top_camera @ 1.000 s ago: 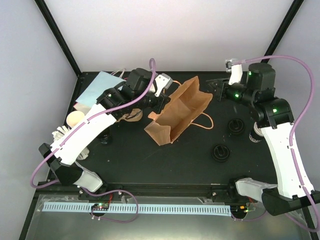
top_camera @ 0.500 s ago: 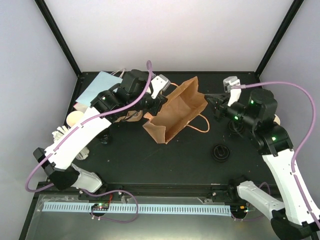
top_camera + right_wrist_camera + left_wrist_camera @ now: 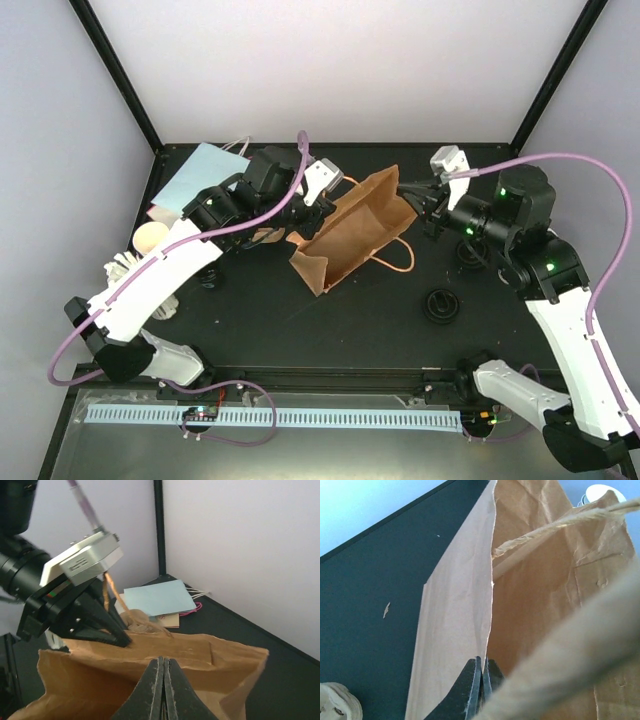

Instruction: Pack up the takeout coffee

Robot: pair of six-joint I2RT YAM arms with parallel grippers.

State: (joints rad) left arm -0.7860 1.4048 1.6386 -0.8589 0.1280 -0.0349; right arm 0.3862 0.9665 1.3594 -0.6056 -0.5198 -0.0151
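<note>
One lidded coffee cup (image 3: 440, 305) is standing toward the near-right part of the black table (image 3: 300, 320). A second cup (image 3: 468, 256) is sitting just beyond it, partly hidden by the right arm. Both are resting outside the brown paper bag (image 3: 350, 235), which is mid-table. The left gripper (image 3: 481, 677) is pinching the bag's left rim, and the right gripper (image 3: 162, 677) is closed at its right side. A pale-blue bag (image 3: 195, 172) is lying in the far-left corner.
</note>
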